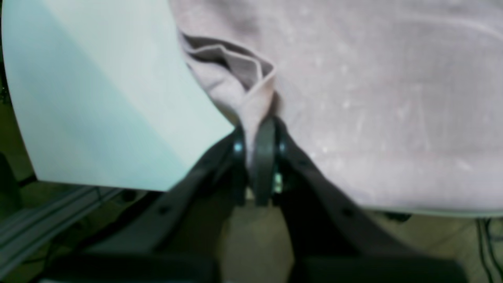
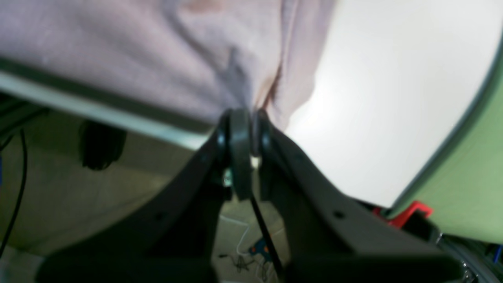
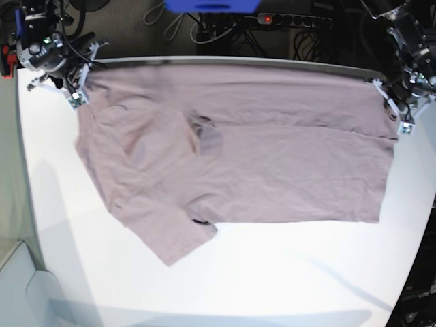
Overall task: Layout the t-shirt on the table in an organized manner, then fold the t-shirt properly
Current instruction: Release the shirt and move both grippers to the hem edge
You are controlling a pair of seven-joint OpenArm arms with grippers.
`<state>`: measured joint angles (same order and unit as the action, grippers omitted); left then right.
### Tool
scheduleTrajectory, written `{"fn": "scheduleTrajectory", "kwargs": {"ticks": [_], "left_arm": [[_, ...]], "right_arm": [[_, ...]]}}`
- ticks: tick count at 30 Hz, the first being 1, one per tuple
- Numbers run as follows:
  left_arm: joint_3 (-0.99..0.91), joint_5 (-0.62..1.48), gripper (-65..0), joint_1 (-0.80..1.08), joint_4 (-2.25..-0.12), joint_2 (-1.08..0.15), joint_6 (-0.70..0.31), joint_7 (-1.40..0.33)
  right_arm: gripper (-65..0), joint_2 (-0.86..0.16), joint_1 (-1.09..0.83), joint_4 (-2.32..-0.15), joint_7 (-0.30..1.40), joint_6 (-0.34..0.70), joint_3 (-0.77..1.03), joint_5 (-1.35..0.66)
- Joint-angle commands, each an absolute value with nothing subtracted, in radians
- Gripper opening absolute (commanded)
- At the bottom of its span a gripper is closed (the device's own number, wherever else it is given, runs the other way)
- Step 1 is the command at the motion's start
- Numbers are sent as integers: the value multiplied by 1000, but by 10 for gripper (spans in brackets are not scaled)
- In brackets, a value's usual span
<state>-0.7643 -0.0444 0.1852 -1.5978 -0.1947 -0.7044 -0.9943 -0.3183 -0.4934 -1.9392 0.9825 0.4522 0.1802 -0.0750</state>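
shirt (image 3: 259,163): spread flat over the far half of the table (image 3: 272,272), long axis running left to right in the base view; far edge lined up along the far table rim
shirt shape: folded lengthwise, a faint crease seen across the middle; one short sleeve stuck out at the near left, pointing toward the near edge; collar area seen as a darker patch left of centre
shirt surface: mostly smooth, light wrinkles on the left part
left gripper (image 1: 257,133): jaws clamped on a bunched corner of shirt (image 1: 353,98) at the table (image 1: 98,98) edge; cloth pinched between the pads, small folds gathered just above the tips
left gripper in base view (image 3: 402,119): at the far right corner of the shirt, touching it
right gripper (image 2: 245,125): jaws clenched on a pinch of shirt (image 2: 137,51) at the table (image 2: 373,118) rim; cloth pulled into a pleat above the tips
right gripper in base view (image 3: 73,95): at the far left corner of the shirt, touching it
arms: well apart, one at each far corner, shirt stretched between them
near half of table: bare white, glossy
behind table: dark floor, cables and a power strip (image 3: 293,20) seen past the far rim
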Motion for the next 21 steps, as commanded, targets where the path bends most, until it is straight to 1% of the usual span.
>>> {"fn": "scheduleTrajectory", "kwargs": {"ticks": [1,8,10,11,14,15,16,21], "left_arm": [[-791,-58,-650,182,-1612,-214,-698,-993],[-809,-61,-644,182,-1612,-214,-698,-993],[-808,-59,-605,182,-1610,-214,-698,-993],[-808,-59,-566,182,-1610,-214,-698,-993],[-803,-59,-457,182,-1587,-214,-698,-993],[-803,-59,-435,182,-1581,-214,-698,-993],[-803,-58,-427,182,-1578,-214,-698,-993],[-808,-58,-431,182,-1577,-214,-698,-993]], "right_arm": [[-615,-332,-490,-1954,977,447,188,-64],[-458,-331,-504,-1959,977,447,188,-64],[-427,-331,-504,-1959,977,447,188,-64],[-416,-331,-504,-1959,977,447,188,-64],[-402,-331,-504,-1960,977,447,188,-64],[-402,-331,-504,-1960,977,447,188,-64],[-402,-331,-504,-1960,977,447,188,-64],[-405,-325,-503,-1960,981,447,220,-64]]}}
